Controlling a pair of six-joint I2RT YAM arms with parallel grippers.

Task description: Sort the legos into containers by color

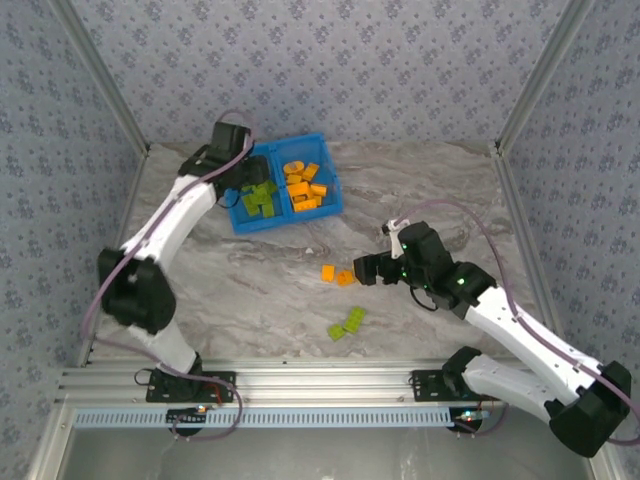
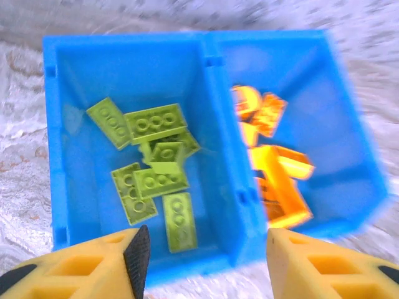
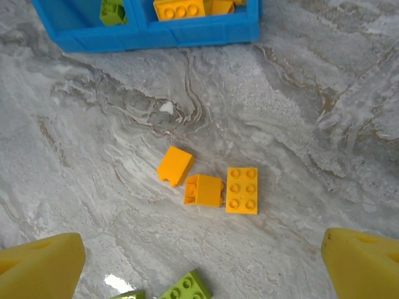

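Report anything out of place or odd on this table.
Nothing looks damaged or mis-sorted: the tray holds green bricks on the left and orange bricks on the right. Out of place are three loose orange bricks and some loose green bricks on the table. Two of the orange ones look tipped over.

The tray (image 1: 290, 221) sits far back on the worktop (image 1: 250, 290), left of centre. One pile of legos (image 1: 259, 198) lies in its left compartment (image 2: 93, 75), a second pile (image 1: 302, 185) in its right compartment (image 2: 312, 81). Three loose legos (image 3: 206, 187) lie close together before the tray, with a small cluster (image 1: 347, 323) nearer still.
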